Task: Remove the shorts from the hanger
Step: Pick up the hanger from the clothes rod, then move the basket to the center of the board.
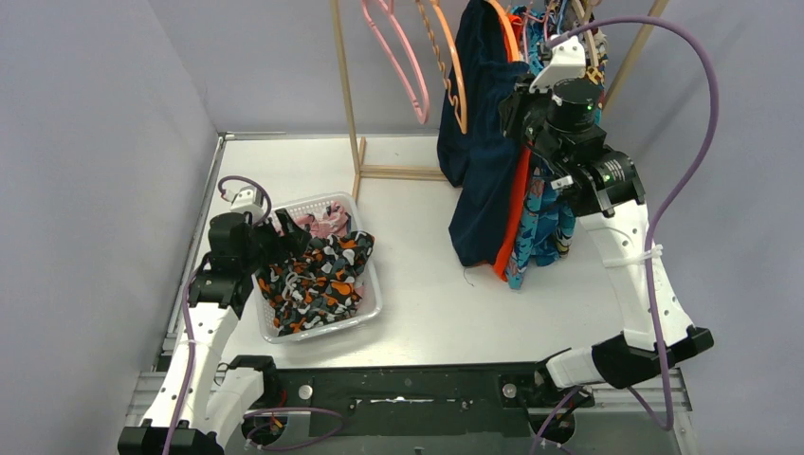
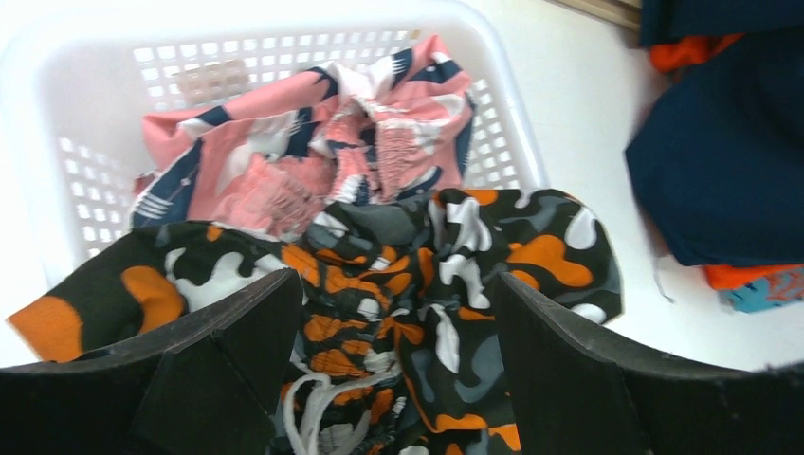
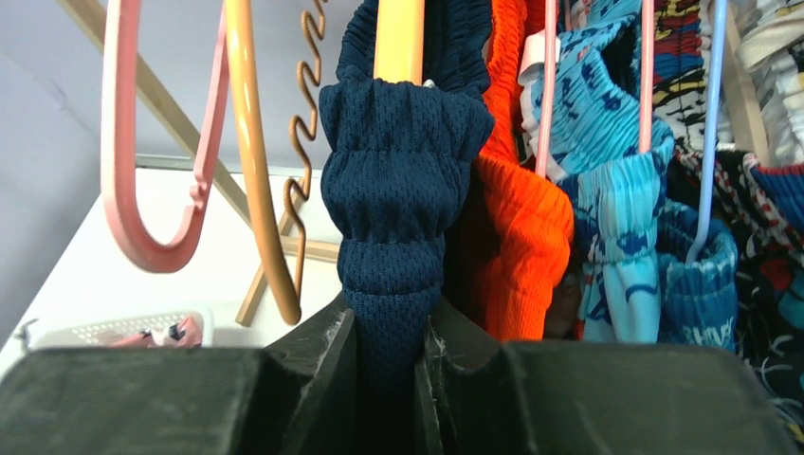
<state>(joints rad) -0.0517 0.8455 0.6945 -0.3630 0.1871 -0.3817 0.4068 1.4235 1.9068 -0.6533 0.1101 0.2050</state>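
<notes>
Navy shorts [image 1: 484, 161] hang on an orange hanger [image 3: 398, 38] on the rack. My right gripper [image 3: 389, 351] is shut on their gathered waistband [image 3: 393, 190]; it sits high at the rack [image 1: 531, 104]. Orange-red shorts [image 3: 517, 237] and teal-blue patterned shorts [image 3: 616, 190] hang right beside them, with comic-print shorts [image 3: 683, 57] behind. My left gripper [image 2: 398, 351] is open just above the black, orange and white shorts [image 2: 446, 265] lying in the white basket [image 1: 360, 303]. Pink print shorts [image 2: 313, 152] lie behind them in the basket.
An empty pink hanger [image 1: 403, 66] and an empty orange-brown hanger [image 1: 450, 76] hang at the rack's left. The wooden rack post [image 1: 346, 95] and its foot [image 1: 398, 172] stand behind the basket. Grey walls close in left and right.
</notes>
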